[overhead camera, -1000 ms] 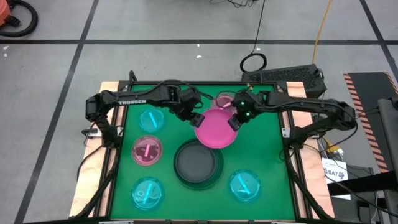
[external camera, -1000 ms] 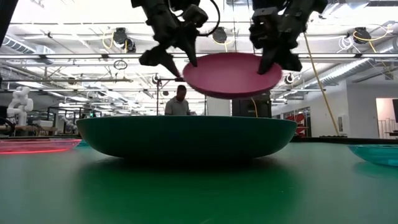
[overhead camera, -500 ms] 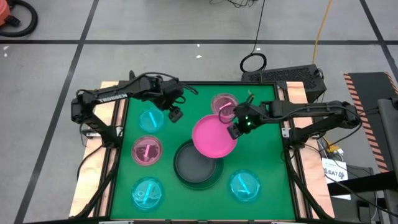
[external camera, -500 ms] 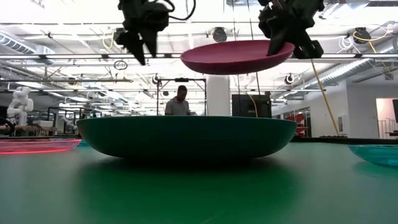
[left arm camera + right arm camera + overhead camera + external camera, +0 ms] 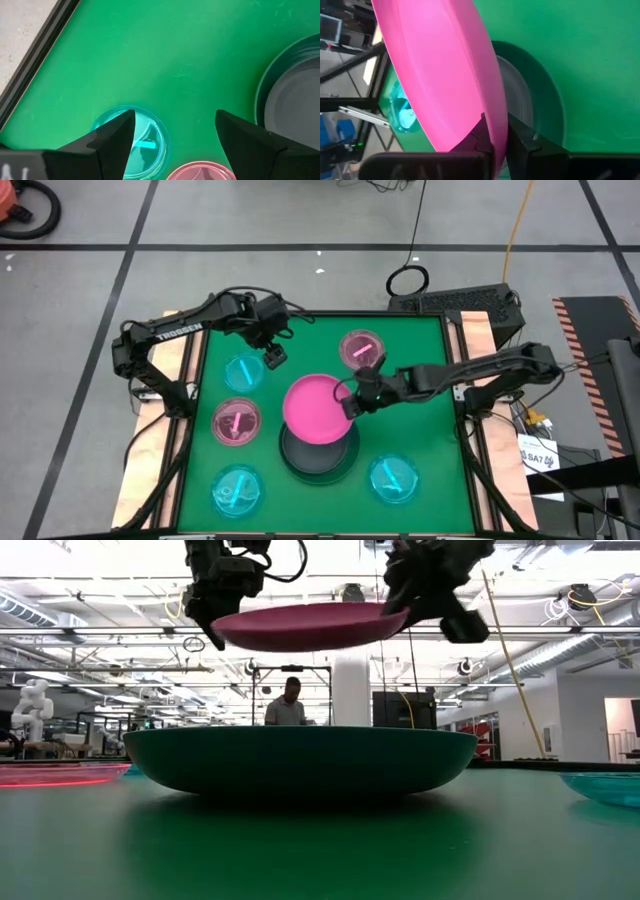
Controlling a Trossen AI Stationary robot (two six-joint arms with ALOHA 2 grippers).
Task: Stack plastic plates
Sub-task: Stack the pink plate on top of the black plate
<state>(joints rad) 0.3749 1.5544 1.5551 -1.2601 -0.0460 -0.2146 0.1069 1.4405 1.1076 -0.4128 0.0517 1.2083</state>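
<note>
The hot pink plate (image 5: 316, 408) hangs in the air over the black plate (image 5: 318, 455), which lies inside the large dark green plate (image 5: 300, 760) near the table's middle. My right gripper (image 5: 351, 402) is shut on the pink plate's right rim. My left gripper (image 5: 275, 359) is open and holds nothing; it hovers above the cloth beside the far-left small cyan plate (image 5: 243, 370). In the left wrist view the open fingers frame bare cloth (image 5: 175, 117), with a cyan plate (image 5: 137, 147) beyond them. My right gripper pinches the hot pink plate's rim (image 5: 492, 131) between its two fingers, one finger on the plate's upper face and one beneath. The fingers come slanting down from the table's right. The plate is lifted clear, close to level, above the black plate (image 5: 520, 105).
Small plates lie flat around the stack: translucent pink (image 5: 360, 348) at the far middle and pink (image 5: 237, 422) at the left, cyan (image 5: 237, 488) at the near left and cyan (image 5: 393, 478) at the near right. A person (image 5: 289, 700) stands in the room beyond the table.
My right gripper has carried the pink plate toward the table's near-left, from the far middle to over the black and green plates, and the plate has levelled out. My left gripper has drawn away from the plate's left rim toward the table's far left.
</note>
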